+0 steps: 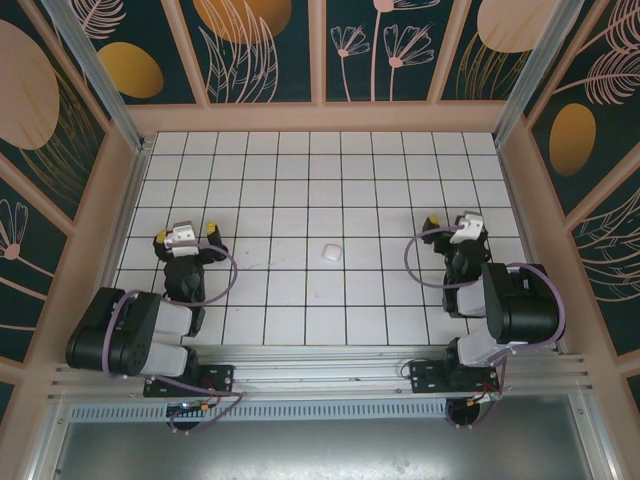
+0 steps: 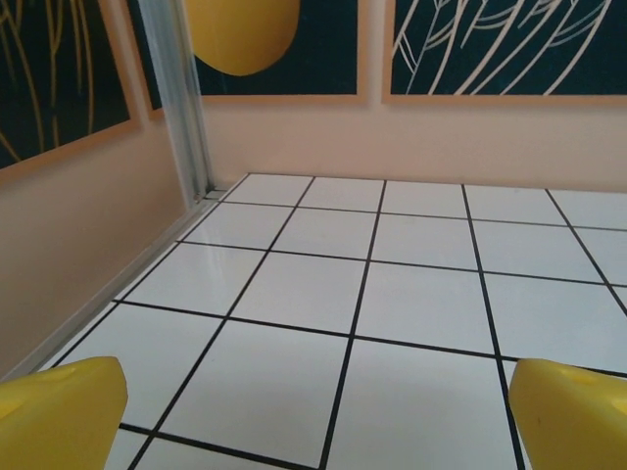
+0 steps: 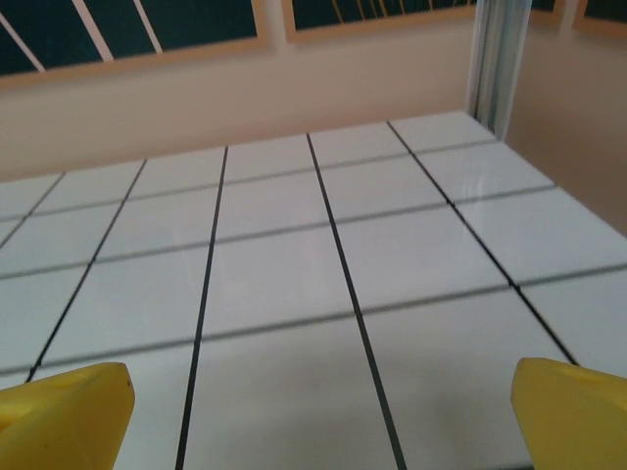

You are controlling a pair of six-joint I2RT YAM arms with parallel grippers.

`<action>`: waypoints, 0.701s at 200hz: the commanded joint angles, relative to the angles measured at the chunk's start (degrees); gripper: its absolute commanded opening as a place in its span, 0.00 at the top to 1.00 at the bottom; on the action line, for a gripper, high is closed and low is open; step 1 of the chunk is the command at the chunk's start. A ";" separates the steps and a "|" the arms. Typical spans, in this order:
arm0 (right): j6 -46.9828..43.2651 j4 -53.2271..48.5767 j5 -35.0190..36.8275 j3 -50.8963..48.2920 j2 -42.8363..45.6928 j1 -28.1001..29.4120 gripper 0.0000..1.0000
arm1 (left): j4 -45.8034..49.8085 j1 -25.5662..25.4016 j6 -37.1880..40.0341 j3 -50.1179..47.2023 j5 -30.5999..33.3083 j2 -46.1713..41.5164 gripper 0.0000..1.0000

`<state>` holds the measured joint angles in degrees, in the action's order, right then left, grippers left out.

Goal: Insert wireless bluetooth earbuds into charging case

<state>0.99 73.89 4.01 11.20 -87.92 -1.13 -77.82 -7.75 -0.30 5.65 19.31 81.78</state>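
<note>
While wide-jawed, left gripper (image 1: 187, 235), right gripper (image 1: 455, 224), case (image 1: 331, 252)

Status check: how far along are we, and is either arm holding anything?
The job looks done. A small white object lies mid-table between the arms, probably the charging case; too small to tell if it is open. In hand: nothing, the left gripper and right gripper are both open and empty, close to their bases. No earbud insertion seems left.

White tiled counter (image 1: 300, 190), walled on three sides. Small white case (image 1: 330, 252) sits alone mid-counter, lid state not readable. Left pincer (image 1: 187, 234) and right pincer (image 1: 455, 224) flank it, both well apart from it, jaws spread, holding nothing.
</note>
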 commanded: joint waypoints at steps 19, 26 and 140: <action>1.38 -0.85 -0.52 1.27 -0.13 -0.47 0.01 | -2.31 3.34 -2.24 4.72 -3.31 5.67 0.01; 1.38 -0.79 -0.56 1.28 -0.16 -0.46 0.01 | -1.41 3.79 -2.75 5.79 -4.14 6.54 0.01; 1.29 -0.94 -0.49 1.28 -0.21 -0.44 0.01 | 4.08 6.41 -4.33 7.49 -7.88 5.37 0.01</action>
<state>1.63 72.55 3.99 12.16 -87.92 -1.15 -73.25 -1.61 -3.73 12.67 12.38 87.18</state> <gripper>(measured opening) 0.989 0.986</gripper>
